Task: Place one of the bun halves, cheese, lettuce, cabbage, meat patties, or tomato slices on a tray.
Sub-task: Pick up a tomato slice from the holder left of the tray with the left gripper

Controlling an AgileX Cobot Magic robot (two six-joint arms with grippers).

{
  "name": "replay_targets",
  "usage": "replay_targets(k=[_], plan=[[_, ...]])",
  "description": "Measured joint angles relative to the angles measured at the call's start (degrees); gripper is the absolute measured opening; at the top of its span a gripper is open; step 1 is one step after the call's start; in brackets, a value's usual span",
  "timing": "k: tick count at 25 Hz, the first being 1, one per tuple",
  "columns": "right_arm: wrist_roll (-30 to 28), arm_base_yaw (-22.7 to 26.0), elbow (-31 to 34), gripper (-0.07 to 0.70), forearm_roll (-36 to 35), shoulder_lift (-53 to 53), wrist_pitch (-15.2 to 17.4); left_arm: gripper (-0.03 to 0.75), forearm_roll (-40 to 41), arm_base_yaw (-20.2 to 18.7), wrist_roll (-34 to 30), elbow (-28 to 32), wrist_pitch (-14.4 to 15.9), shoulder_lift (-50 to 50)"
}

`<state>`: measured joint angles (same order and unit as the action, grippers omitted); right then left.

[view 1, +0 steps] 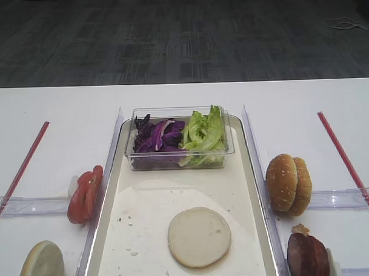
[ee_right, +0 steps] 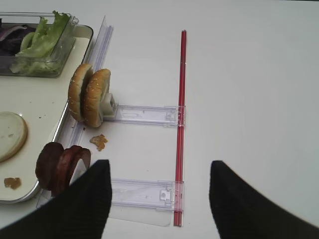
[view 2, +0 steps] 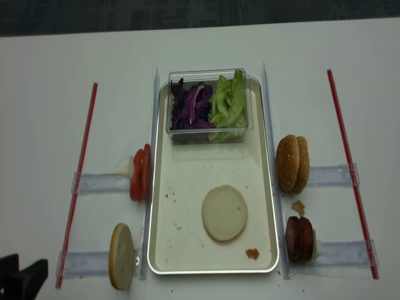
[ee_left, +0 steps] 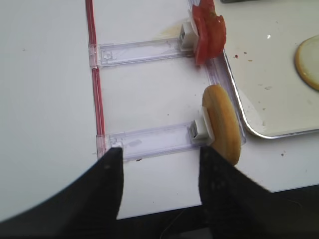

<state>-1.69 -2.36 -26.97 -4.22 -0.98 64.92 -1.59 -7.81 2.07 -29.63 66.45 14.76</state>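
Observation:
A bun half (view 1: 199,237) lies cut face up on the cream tray (view 1: 144,200). Two more bun halves (ee_right: 89,94) stand on edge right of the tray, with the meat patties (ee_right: 60,167) nearer me. Left of the tray stand the tomato slices (ee_left: 207,30) and another bun half (ee_left: 222,124). Lettuce (view 1: 204,134) and cabbage (view 1: 157,137) fill a tub at the tray's far end. Cheese is out of view. My left gripper (ee_left: 159,149) hangs open and empty over the table's front left. My right gripper (ee_right: 159,163) is open and empty, right of the patties.
The clear tub (view 1: 179,156) sits on the tray. Clear plastic rails (ee_right: 144,115) and red strips (ee_right: 181,99) lie on the white table either side. A crumb (ee_right: 99,141) lies by the patties. The table's front edge (ee_left: 164,209) is just under my left gripper.

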Motion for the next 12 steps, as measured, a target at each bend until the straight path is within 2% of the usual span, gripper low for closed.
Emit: replay_targets(k=[5, 12], plan=[[0.0, 0.0, 0.0, 0.45, 0.0, 0.0, 0.0, 0.327, 0.0, 0.0, 0.83, -5.44, -0.36, 11.04], [0.1, 0.0, 0.0, 0.45, 0.0, 0.0, 0.0, 0.327, 0.0, 0.0, 2.62, -16.22, 0.44, 28.4]])
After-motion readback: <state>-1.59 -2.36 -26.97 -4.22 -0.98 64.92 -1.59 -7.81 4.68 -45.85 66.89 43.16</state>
